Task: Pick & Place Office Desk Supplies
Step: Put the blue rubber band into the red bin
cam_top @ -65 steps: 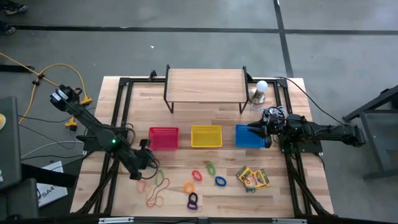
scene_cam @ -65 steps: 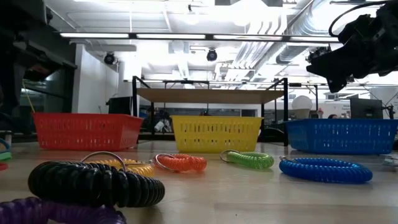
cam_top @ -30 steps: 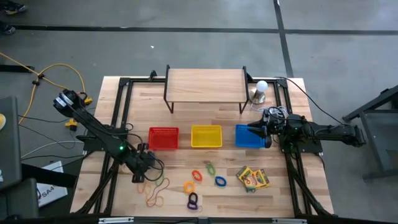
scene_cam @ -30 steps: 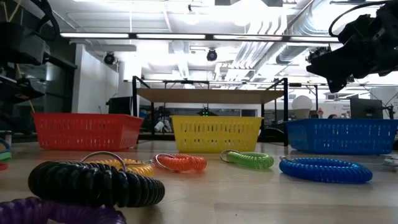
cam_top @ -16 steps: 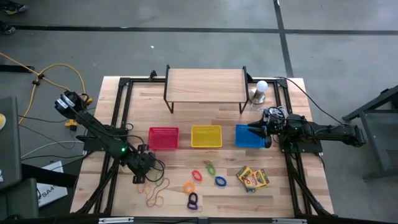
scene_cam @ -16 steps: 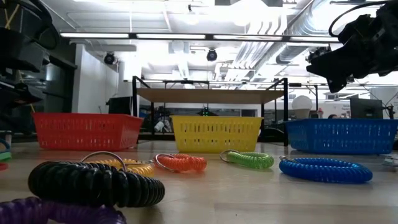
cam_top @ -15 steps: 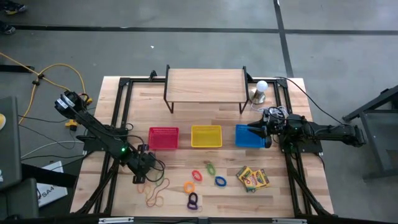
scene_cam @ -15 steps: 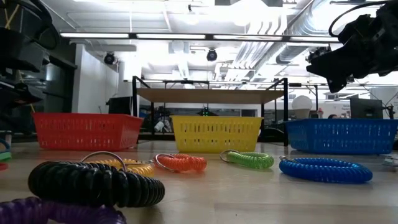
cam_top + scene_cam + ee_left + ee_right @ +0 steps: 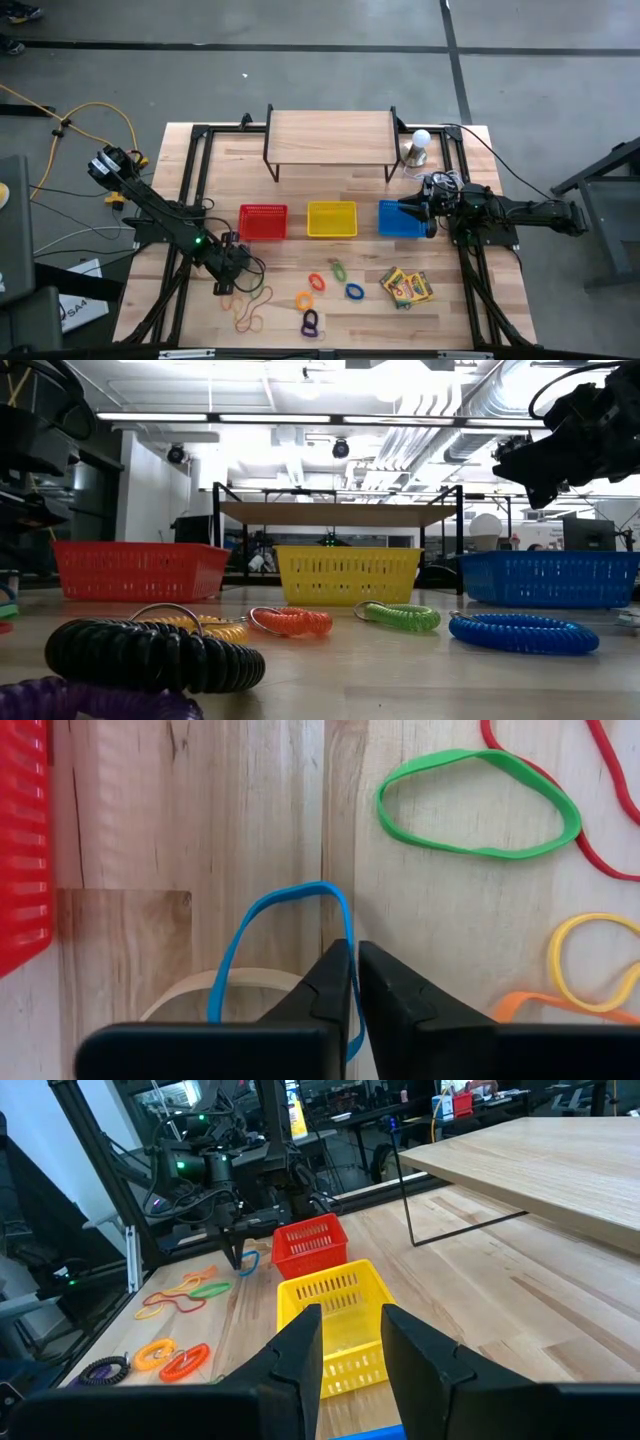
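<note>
Left tool [image 9: 354, 982] pinched, apparently on blue rubber band [image 9: 262, 916], beside red basket [image 9: 22, 840]

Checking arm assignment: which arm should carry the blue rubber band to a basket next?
Left. Its pincer is shut on the thin blue rubber band on the wooden table, beside the red plastic basket. The right pincer hovers open over the blue plastic basket, well away from the bands.
</note>
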Controlling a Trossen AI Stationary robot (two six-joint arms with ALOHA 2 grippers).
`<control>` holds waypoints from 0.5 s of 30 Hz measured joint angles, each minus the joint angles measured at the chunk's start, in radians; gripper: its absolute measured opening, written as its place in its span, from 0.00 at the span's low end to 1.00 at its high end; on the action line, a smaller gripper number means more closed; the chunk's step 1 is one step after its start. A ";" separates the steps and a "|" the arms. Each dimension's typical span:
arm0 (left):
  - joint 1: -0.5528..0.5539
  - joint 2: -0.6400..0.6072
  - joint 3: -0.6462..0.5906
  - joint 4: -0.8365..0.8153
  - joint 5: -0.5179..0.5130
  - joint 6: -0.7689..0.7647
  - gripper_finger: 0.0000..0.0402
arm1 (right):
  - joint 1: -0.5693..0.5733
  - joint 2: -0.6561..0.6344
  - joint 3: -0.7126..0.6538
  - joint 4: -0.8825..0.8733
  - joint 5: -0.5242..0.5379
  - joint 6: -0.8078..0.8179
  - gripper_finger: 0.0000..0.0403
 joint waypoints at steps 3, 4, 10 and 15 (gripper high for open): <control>0.000 0.000 0.000 0.000 0.003 0.000 0.01 | 0.000 0.000 0.000 0.000 0.000 0.000 0.23; 0.000 0.000 0.000 0.000 0.003 0.000 0.01 | 0.000 0.000 0.000 0.000 0.000 0.000 0.23; 0.000 0.000 0.000 -0.001 0.003 0.004 0.00 | 0.000 0.000 0.000 0.000 0.000 0.000 0.23; 0.000 -0.023 0.013 -0.003 0.004 0.046 0.00 | 0.000 0.000 0.000 0.000 0.000 0.000 0.23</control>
